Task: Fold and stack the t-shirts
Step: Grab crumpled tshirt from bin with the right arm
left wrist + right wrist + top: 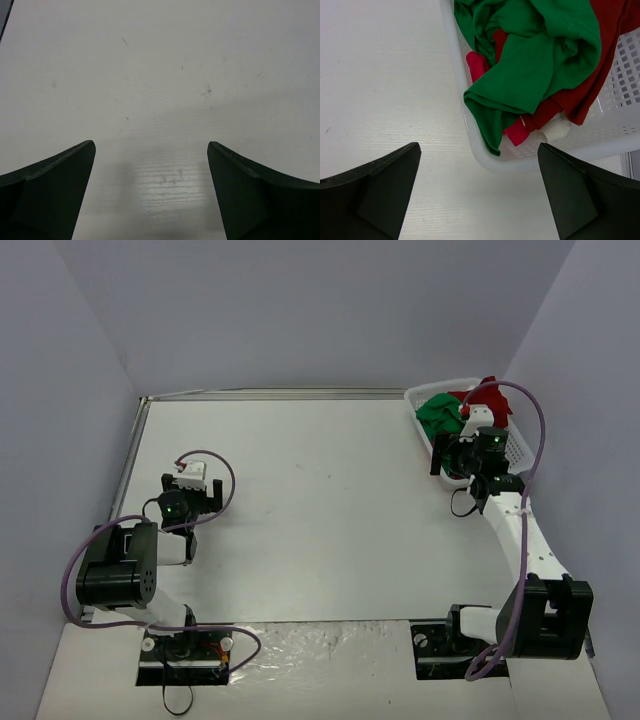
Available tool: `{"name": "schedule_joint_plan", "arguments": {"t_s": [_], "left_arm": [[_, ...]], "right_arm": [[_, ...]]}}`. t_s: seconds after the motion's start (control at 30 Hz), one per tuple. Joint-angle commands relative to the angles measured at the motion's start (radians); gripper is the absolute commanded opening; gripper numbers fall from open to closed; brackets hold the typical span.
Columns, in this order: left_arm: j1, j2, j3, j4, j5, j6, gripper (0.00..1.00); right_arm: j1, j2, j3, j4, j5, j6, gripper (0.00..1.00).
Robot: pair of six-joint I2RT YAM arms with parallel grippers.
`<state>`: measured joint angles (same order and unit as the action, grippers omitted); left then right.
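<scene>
**Both hands released, shirts bunched in basket**

The right hand [479, 147] hangs spread wide and empty above a corner of the white lattice basket [615, 135], at the upper right of the overhead view. Inside it, the green t-shirt [530, 55] lies crumpled over the red t-shirt [615, 45]. The left hand [150, 145], also released, hovers over the counter [150, 60] at centre left.

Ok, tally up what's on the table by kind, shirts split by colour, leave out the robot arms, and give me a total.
Green t-shirt: 1
Red t-shirt: 1
White basket: 1
White cloth: 1
Total: at least 4
</scene>
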<state>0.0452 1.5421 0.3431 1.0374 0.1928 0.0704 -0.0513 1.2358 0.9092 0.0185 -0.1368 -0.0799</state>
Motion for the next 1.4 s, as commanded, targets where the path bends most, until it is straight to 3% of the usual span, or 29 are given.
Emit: {"name": "schedule_joint_plan", "arguments": {"t_s": [0.0, 0.33, 0.47, 0.63, 0.9, 1.37], "left_arm": [[0.001, -0.01, 0.03, 0.049, 0.004, -0.014, 0.94], [0.002, -0.03, 0.033, 0.021, -0.007, -0.018, 0.94], [0.001, -0.164, 0.131, -0.25, 0.023, -0.017, 0.94], [0.001, -0.331, 0.252, -0.563, 0.092, 0.068, 0.94], [0.004, -0.389, 0.392, -0.861, 0.06, 0.095, 0.94], [0.007, -0.402, 0.373, -0.912, 0.089, 0.123, 0.94]], "right_arm": [[-0.005, 0.01, 0.049, 0.005, 0.042, -0.003, 1.0], [-0.033, 0.022, 0.072, -0.014, -0.015, -0.092, 1.0], [-0.035, 0.043, 0.123, -0.063, -0.038, -0.107, 1.0], [-0.033, 0.12, 0.183, -0.055, 0.067, -0.123, 1.0], [-0.033, 0.344, 0.367, 0.006, 0.12, -0.161, 1.0], [-0.038, 0.619, 0.569, 0.038, 0.181, -0.179, 0.96]]}}
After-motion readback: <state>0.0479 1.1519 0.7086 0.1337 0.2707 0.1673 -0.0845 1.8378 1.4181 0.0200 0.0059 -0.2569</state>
